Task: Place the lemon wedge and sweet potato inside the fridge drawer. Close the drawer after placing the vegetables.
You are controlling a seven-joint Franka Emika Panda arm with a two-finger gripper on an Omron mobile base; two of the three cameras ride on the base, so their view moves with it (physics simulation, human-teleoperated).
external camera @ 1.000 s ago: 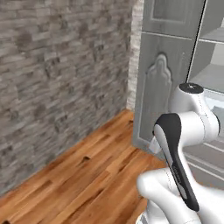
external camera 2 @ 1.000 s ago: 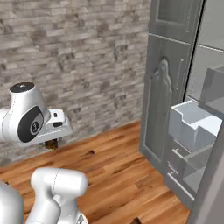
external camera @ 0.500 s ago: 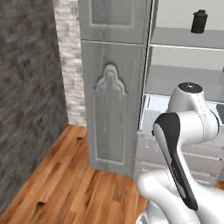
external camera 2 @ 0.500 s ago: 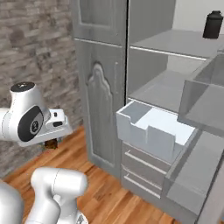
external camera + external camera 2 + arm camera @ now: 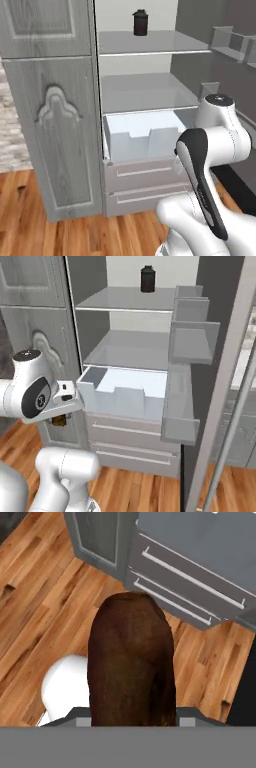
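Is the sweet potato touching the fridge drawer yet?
Apart. In the right base view the sweet potato hangs under the tool, left of the fridge drawer, with a gap.

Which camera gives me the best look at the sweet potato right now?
The hand view. The sweet potato fills its middle, dark reddish-brown, standing up from the bottom edge where the jaws hold it. In the right base view a small brown bit hangs below the wrist, beside the open fridge drawer. In the left base view the arm blocks it.
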